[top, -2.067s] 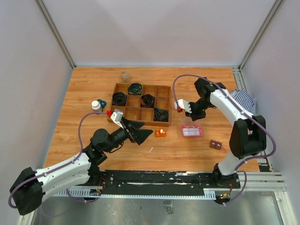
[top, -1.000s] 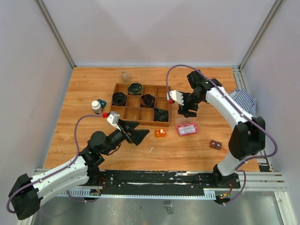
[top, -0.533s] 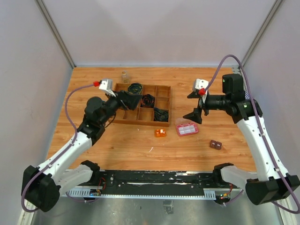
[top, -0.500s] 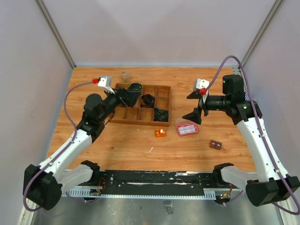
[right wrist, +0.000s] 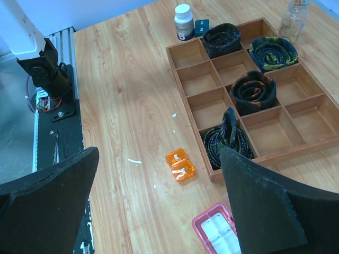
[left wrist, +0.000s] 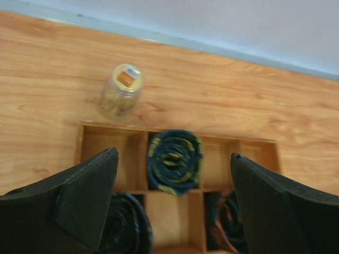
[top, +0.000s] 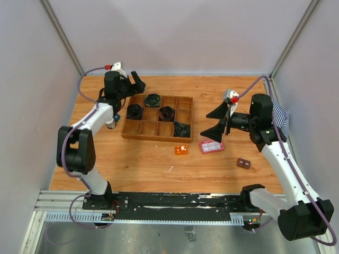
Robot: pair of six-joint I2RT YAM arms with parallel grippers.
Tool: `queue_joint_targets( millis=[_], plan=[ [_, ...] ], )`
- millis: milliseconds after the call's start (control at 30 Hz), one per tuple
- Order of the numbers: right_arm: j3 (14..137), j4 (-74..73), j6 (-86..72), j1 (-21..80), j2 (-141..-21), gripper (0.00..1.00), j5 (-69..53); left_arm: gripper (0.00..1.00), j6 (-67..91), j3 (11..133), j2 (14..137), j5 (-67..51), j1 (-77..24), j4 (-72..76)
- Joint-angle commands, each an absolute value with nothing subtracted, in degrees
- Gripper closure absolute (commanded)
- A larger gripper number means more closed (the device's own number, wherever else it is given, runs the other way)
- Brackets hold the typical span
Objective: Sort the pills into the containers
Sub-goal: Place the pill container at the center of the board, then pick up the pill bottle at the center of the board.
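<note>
The clear vial [left wrist: 121, 98] with yellowish contents stands upright just beyond the wooden tray's back edge. My left gripper [left wrist: 174, 153] hovers open above the tray's back row, short of the vial, holding nothing; in the top view this gripper [top: 133, 83] covers the vial. The white bottle with a white cap [right wrist: 184, 22] stands left of the tray. The pink box [top: 211, 146] lies below my right gripper [top: 217, 123], which hangs wide open and empty above the table. Small white bits [right wrist: 135, 160] lie on the wood; I cannot tell whether they are pills.
The wooden compartment tray [top: 185, 118] holds several dark coils. An orange block [top: 181, 150] lies in front of it, left of the pink box. A small brown piece [top: 243, 163] sits at the right. Striped cloth [top: 280, 117] hangs at the right edge.
My left arm swung from the near left up to the table's back-left, over the tray's back row. My right arm drew back right and higher, and its jaws opened wide.
</note>
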State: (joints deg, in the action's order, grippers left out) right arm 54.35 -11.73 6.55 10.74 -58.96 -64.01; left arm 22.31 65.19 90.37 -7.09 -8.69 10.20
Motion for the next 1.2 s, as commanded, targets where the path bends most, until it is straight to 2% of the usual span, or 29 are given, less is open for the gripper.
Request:
queue_joint_targets(
  millis=[0, 200, 533, 767, 867, 967, 1067, 1167],
  plan=[
    [53.2, -8.5, 7.4, 9.2, -58.2, 0.02, -64.1, 0.06, 17.7, 76.4, 101.5, -1.4, -8.2, 3.4],
    [57.1, -16.4, 12.3, 9.0, -62.4, 0.02, -63.8, 0.07, 14.8, 88.0, 113.3, 2.7, -8.2, 0.2],
    [56.8, -17.0, 13.1, 8.5, -62.8, 0.02, -63.4, 0.09, 13.8, 102.6, 127.8, 5.6, -8.8, -5.8],
    [56.6, -17.0, 13.3, 8.3, -63.0, 0.02, -63.5, 0.21, 12.9, 111.8, 135.0, 4.8, -9.2, -10.7],
    [56.5, -17.0, 13.3, 8.2, -63.0, 0.02, -63.6, 0.30, 13.1, 113.8, 136.8, 4.3, -9.3, -11.9],
    [56.4, -17.0, 13.4, 8.3, -62.9, 0.02, -63.5, 0.43, 13.4, 114.5, 137.2, 3.7, -9.3, -12.5],
    [56.2, -16.9, 13.5, 8.2, -63.0, 0.02, -63.5, 0.74, 13.2, 114.9, 135.9, 4.1, -9.3, -12.9],
    [56.0, -17.0, 14.0, 8.2, -62.8, 0.02, -63.5, 0.91, 12.3, 114.2, 131.5, 4.7, -9.4, -12.1]
  ],
)
